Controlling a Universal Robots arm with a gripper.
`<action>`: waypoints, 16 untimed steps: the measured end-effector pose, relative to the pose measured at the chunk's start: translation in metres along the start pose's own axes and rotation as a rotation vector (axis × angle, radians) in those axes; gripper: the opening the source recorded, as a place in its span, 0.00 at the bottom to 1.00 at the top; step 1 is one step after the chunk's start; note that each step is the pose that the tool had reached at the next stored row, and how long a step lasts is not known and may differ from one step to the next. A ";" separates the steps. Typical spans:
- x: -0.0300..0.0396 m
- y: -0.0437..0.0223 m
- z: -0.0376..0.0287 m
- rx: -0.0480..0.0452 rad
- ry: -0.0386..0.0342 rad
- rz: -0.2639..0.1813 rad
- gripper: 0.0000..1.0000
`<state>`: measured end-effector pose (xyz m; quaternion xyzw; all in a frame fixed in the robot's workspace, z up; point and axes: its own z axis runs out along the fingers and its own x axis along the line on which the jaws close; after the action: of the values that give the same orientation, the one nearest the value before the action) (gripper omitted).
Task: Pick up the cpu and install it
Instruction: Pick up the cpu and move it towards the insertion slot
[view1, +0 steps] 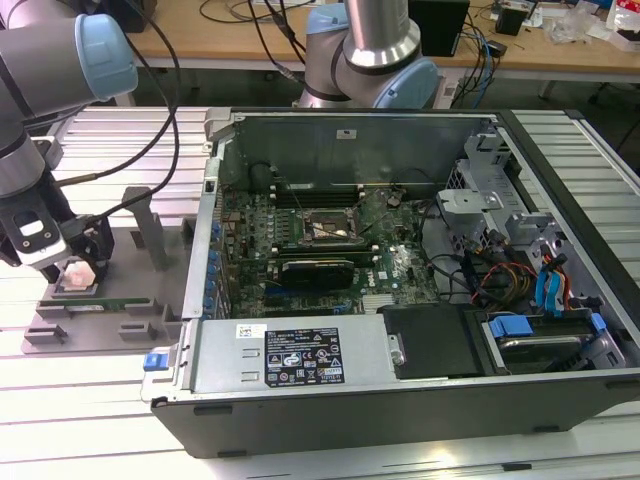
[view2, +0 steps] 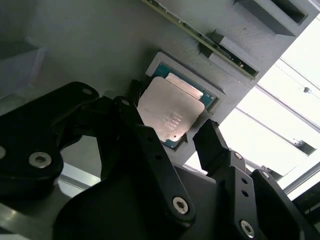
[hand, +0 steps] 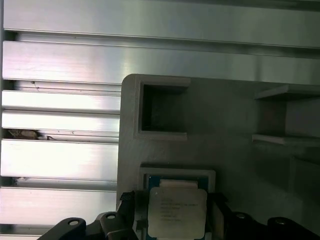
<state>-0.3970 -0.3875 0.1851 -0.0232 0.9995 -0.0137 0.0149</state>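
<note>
Hovering gripper over cpu, 9 o'clock of computer case | jaws spread, flanking it | probably light, stiff, fragile; grip opposite edges

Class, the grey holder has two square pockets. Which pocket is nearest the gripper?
The grey-rimmed pocket at the cpu, right by the gripper. The other square pocket is empty and lies farther off.
</note>
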 end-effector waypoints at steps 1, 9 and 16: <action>0.0000 0.0000 0.0000 0.0000 0.0000 0.000 0.69; 0.0000 0.0000 0.0007 0.0000 0.0001 0.000 0.55; 0.0000 0.0000 0.0012 0.0000 0.0000 0.000 0.55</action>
<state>-0.3970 -0.3875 0.1839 -0.0232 0.9995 -0.0138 0.0149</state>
